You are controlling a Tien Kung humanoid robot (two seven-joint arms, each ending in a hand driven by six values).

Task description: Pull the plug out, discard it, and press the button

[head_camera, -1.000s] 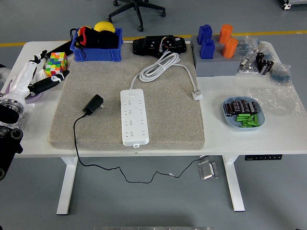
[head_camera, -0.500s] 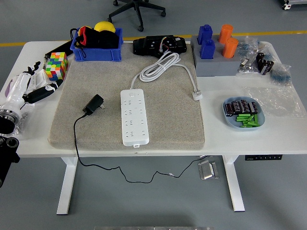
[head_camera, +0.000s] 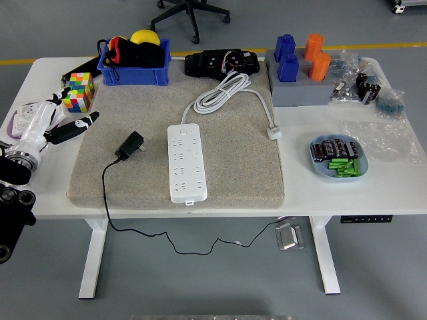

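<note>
Wide white table (head_camera: 313, 193) fills the view, and a big beige mat (head_camera: 233, 160) lies across its middle. On the mat, the white power strip (head_camera: 185, 162) runs lengthwise, its thick white cord (head_camera: 223, 92) looped up toward the far side. Nothing is plugged into it: the black plug (head_camera: 129, 145) lies free on the mat just left of the strip, and its thin black cable (head_camera: 105, 193) drops over the near edge. Over at the left edge, the left hand (head_camera: 50, 123) hovers above the table, white palm up front, dark fingers (head_camera: 80, 125) stretched out toward the mat and holding nothing; whether it touches the surface is hard to tell from here. Just beyond it sits a colourful puzzle cube (head_camera: 79, 91), with a blue bin (head_camera: 137, 70) behind that. Far right, a blue dish (head_camera: 319, 163) holds green and dark batteries.
</note>
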